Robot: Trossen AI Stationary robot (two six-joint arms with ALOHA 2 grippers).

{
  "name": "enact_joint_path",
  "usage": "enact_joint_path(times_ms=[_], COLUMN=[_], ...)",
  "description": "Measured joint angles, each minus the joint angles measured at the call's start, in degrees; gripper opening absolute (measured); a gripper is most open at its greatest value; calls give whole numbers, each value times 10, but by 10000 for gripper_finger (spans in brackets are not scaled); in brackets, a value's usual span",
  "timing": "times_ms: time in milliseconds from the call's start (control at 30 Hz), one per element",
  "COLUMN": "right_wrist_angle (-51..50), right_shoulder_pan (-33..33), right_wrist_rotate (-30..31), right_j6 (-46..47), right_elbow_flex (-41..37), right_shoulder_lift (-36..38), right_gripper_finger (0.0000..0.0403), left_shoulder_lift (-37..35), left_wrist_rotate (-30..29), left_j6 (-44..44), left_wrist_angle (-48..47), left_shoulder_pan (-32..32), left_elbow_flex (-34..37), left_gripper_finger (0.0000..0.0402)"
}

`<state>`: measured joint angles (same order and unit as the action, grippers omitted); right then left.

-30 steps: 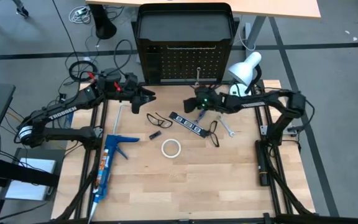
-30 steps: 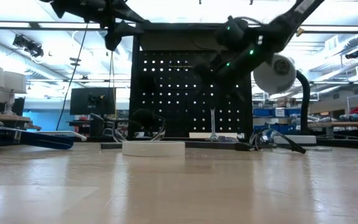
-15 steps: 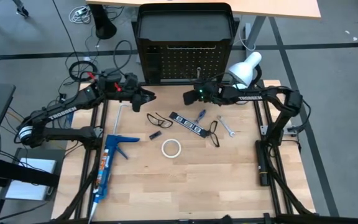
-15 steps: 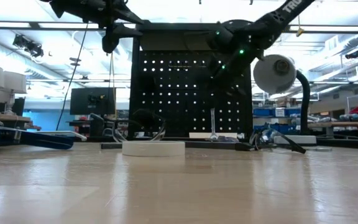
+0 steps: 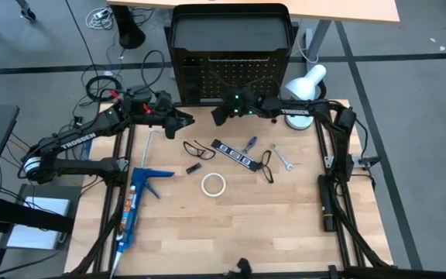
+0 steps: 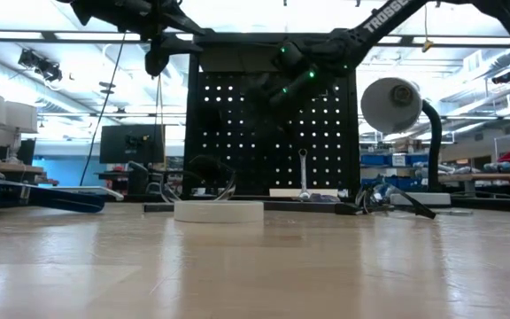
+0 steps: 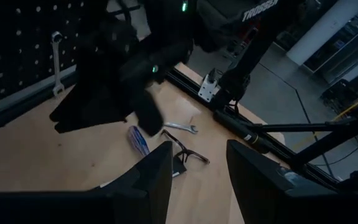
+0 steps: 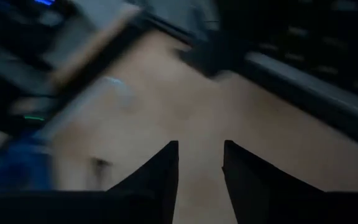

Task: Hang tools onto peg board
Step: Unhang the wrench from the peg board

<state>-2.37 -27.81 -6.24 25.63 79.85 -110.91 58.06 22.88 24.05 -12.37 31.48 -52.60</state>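
Note:
The black peg board (image 5: 231, 74) stands upright at the table's far edge, and a silver wrench (image 6: 302, 173) hangs on its face. On the table lie a white tape ring (image 5: 213, 184), a black strip with white marks (image 5: 233, 153), a blue-handled screwdriver (image 5: 249, 144), another silver wrench (image 5: 283, 157) and two pairs of black-framed glasses. My right gripper (image 5: 217, 115) hovers above the table in front of the board's lower left part, open, with nothing between its fingers (image 8: 201, 144). My left gripper (image 5: 186, 122) hangs open and empty left of the board.
A white desk lamp (image 5: 304, 85) stands at the far right beside the board. A blue caulking gun (image 5: 134, 203) lies along the table's left side. Bare wood fills the near half of the table (image 5: 231, 232).
My right gripper has swung from above the strip and screwdriver toward the table's far left, along the front of the peg board, rising a little. The tools on the table and the hanging wrench have stayed where they were.

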Motion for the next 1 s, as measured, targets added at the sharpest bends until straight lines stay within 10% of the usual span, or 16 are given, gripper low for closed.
enact_joint_path(times_ms=[167,567,1000], right_wrist_angle=[81,-45,-81], right_shoulder_pan=[6,6,-39], right_wrist_rotate=[-58,180,193], right_j6=[20,-32,-70], right_elbow_flex=[15,14,-10], right_shoulder_lift=[0,-2,0], right_gripper_finger=[130,130,130], left_shoulder_lift=[0,0,0], left_wrist_rotate=[3,-10,-10], left_j6=[0,0,0], left_wrist_angle=[0,2,-31], left_shoulder_pan=[0,0,0], left_elbow_flex=[0,0,0], left_gripper_finger=[156,156,156])
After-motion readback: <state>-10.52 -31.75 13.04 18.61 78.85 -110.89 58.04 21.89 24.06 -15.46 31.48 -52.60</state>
